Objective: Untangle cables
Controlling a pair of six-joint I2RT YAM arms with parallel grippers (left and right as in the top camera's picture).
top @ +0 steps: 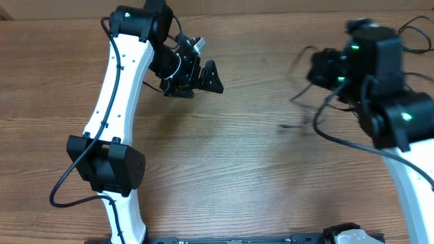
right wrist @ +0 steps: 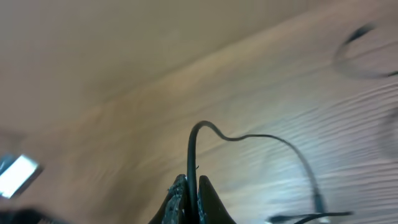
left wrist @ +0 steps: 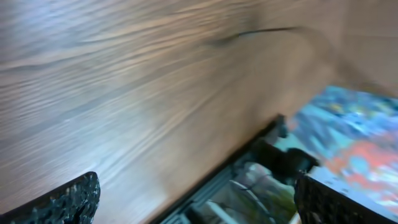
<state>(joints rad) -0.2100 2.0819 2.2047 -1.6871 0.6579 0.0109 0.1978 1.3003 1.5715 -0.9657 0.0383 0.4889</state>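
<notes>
step: pulling the bundle apart. one strand is pinched on my right side and nothing is held on my left.
right gripper (right wrist: pixel 188 200): fingers pressed together on one of the cables (right wrist: pixel 191 149). it comes up out of the tips, bends over and trails off to the side, down toward the table (top: pixel 224 169).
left gripper (left wrist: pixel 196 196): fingers wide apart with nothing between them, hanging over bare wood near the far edge, well apart from the cords.
where the cables are: all on my right side. from above i see thin loose curls under and beside my right arm, with one small plug end hanging in the air from the held cable, toward the middle of the table. it's pretty blurry, so i can't tell if there's a real knot in there or just loops.
how far along: i'd guess early to middle, since the curls look bunched together rather than laid out.
next move: i think my right side has to carry its cable away toward the near right, while my left stays put.
watch out: those cords are thin and slippery, so it's easy to pinch two at once.
</notes>
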